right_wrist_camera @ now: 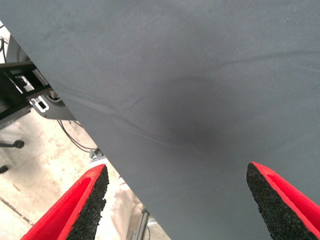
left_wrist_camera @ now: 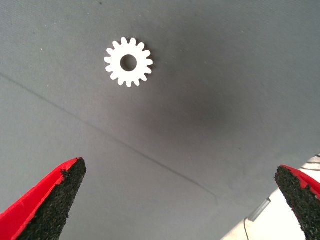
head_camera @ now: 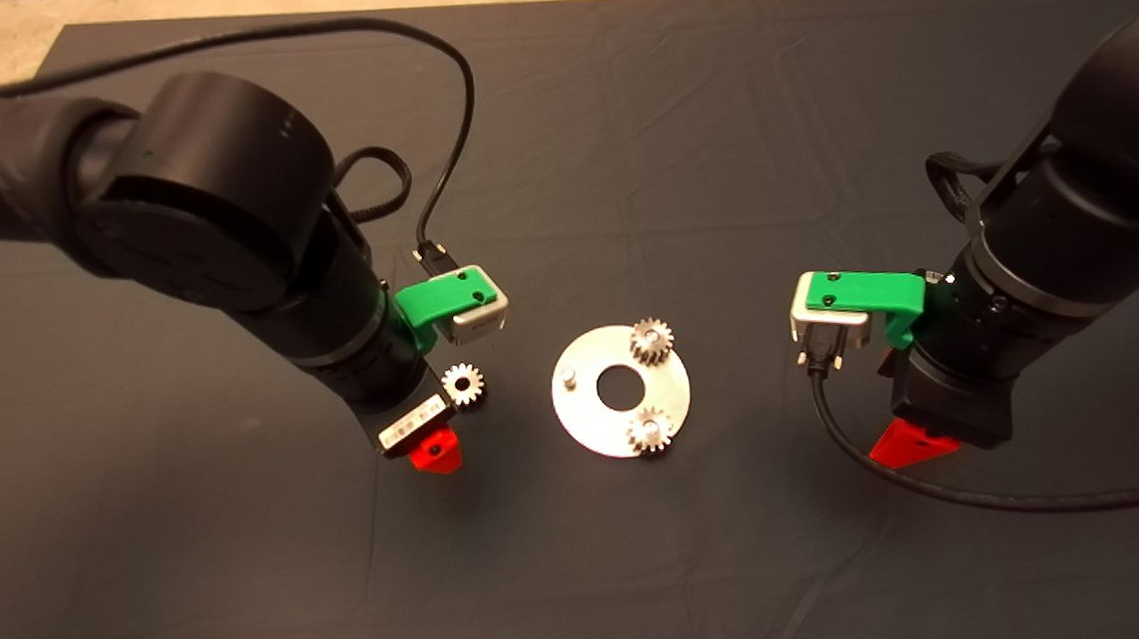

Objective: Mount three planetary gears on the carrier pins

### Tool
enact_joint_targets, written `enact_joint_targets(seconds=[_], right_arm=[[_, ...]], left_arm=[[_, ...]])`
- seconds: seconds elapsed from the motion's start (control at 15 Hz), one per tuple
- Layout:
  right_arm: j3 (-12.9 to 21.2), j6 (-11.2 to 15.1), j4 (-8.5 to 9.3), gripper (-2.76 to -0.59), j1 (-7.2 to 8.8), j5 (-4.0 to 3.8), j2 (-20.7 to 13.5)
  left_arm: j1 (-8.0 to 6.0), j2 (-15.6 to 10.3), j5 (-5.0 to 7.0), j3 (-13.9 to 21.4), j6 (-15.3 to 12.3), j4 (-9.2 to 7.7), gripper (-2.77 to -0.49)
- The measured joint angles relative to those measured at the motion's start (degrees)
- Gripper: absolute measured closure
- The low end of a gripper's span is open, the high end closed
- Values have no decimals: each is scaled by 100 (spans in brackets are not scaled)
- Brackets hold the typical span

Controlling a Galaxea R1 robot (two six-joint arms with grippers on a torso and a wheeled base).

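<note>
We see the left gripper [left_wrist_camera: 177, 200] fingers wide apart, empty, above the loose gear [left_wrist_camera: 128, 62]; the right gripper [right_wrist_camera: 177, 200] fingers partly open, empty.

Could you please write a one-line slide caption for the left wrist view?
Left gripper, jaws open, above the mat with the last loose gear lying flat ahead.

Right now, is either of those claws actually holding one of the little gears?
No, nothing is held. The left gripper is open above the loose gear lying on the mat; the right gripper is open over bare mat.
</note>
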Motion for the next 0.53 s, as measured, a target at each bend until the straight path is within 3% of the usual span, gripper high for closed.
enact_joint_targets(seconds=[0.13, 0.33, 0.53], right_arm=[[107, 15, 26, -203, 7, 9, -109], [351, 17, 50, -203, 32, 8, -472], [618, 20, 82, -203, -189, 0, -896]], left_arm=[[181, 22, 3, -101, 67, 195, -277], [351, 114, 1, -239, 133, 333, -277], [398, 268, 3, -440, 208, 412, -277]])
